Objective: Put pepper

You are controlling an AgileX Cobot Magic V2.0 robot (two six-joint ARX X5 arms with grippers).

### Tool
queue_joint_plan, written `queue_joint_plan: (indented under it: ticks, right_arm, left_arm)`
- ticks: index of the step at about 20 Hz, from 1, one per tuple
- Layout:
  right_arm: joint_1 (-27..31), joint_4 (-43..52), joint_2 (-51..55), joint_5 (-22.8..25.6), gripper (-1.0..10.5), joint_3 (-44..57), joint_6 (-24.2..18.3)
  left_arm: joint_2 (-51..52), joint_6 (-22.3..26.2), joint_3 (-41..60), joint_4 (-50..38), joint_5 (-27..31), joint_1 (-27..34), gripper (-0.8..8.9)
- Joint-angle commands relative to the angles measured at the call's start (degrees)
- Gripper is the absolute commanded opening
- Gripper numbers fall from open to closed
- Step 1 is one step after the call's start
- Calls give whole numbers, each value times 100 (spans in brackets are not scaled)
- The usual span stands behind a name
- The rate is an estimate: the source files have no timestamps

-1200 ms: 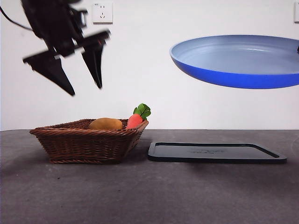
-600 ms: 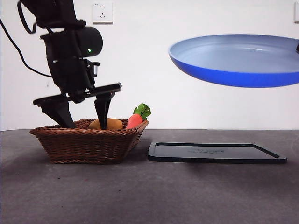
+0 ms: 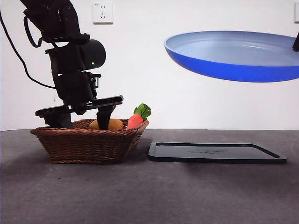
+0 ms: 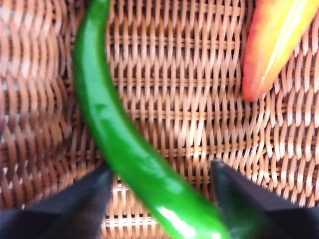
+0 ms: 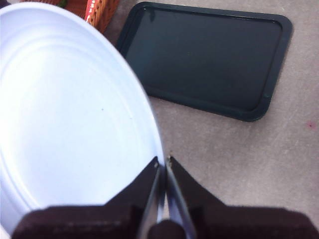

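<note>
Left gripper (image 4: 162,199) is down in the basket (image 3: 88,142), fingers spread wide either side of the pepper (image 4: 119,144) lying on the weave. Right gripper (image 5: 163,164) has its fingers pinched on the blue plate (image 3: 233,56) rim, up above the desk (image 3: 149,196).

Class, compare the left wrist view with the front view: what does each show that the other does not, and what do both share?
Only the left wrist view shows the green pepper lying on the basket floor between the left gripper's open jaws. Only the front view shows the blue plate held high, the black tray on the table, the tan lump and a wall socket. Both show the wicker basket, the red-orange carrot toy and the left gripper.
</note>
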State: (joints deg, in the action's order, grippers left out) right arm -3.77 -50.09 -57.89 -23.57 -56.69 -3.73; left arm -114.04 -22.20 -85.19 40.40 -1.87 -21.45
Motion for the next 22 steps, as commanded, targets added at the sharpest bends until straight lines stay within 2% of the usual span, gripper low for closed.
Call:
queue_joint_plan:
  ticks: [1, 5, 15, 19, 22]
  right_arm:
    - [-9, 96, -24, -39, 3, -125, -20]
    - [-9, 162, -24, -35, 3, -125, -20]
    - [-9, 160, -46, -33, 3, -125, -17]
    - [-9, 162, -160, -31, 3, -125, 44]
    - [-9, 175, -503, -26, 3, -125, 162]
  left_arm:
    - [-107, -79, -111, -7, -24, -37, 186]
    - [-107, -208, -111, -22, -151, -37, 126]
    - [313, -205, -116, -212, -184, -33, 125]
    - [774, -195, -118, -315, -570, -39, 125]
    - [1161, -162, -118, -310, -1316, -70, 125]
